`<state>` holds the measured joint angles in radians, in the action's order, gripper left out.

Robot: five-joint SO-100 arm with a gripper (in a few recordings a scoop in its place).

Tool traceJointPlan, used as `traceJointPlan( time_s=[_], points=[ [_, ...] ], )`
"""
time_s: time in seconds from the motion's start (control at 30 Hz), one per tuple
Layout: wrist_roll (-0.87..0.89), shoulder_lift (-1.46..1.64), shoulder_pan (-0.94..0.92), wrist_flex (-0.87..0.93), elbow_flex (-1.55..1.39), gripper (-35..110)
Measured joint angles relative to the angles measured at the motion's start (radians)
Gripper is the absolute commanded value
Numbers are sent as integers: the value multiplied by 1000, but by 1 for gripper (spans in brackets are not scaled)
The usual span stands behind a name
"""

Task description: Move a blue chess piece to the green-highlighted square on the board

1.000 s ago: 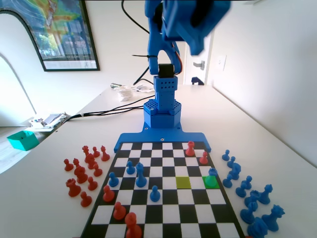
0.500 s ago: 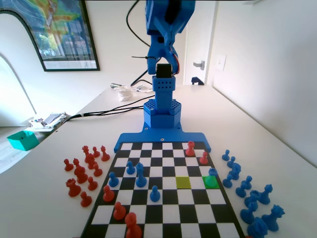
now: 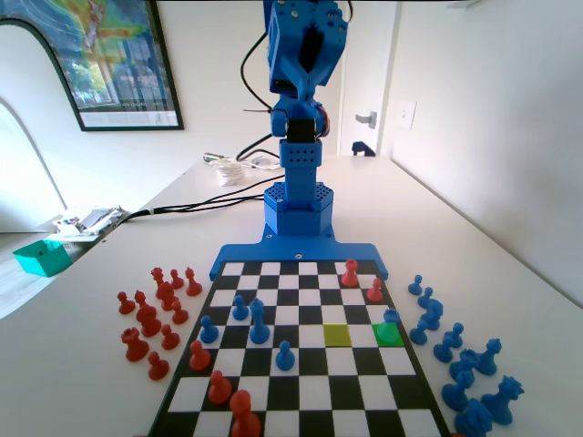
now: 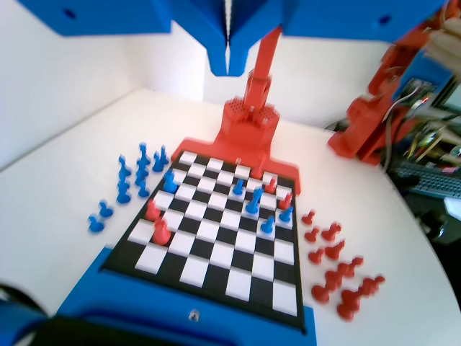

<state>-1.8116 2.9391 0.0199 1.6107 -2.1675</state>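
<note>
One short blue chess piece (image 3: 391, 316) is standing at the far edge of the green-highlighted square (image 3: 389, 334), near the right rim of the board (image 3: 301, 401) in the fixed view, with a paler yellow-green square (image 3: 337, 335) lying just to its left. In the wrist view the same piece (image 4: 170, 182) is sitting near the left edge of the board (image 4: 216, 274). The blue arm (image 3: 301, 82) is standing upright at the far end of the board in the fixed view, well above the pieces. In the wrist view the hand (image 4: 227, 43) is hanging high over the board with its two jaws pressed together, grasping nothing, only a thin pale line showing between them. Other blue pieces are standing on the left half of the board in the fixed view, and red pieces are scattered among them. Captured red pieces (image 3: 150, 314) are crowding the desk (image 3: 73, 364) left of the board in the fixed view, while captured blue pieces (image 3: 455, 364) are lining the desk on the right.
</note>
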Motion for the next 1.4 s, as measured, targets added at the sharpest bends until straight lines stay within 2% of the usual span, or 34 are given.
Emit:
traceJointPlan(
  time_s=[1.4],
  points=[
    [29, 114, -40, -21, -9, 1]
  ],
)
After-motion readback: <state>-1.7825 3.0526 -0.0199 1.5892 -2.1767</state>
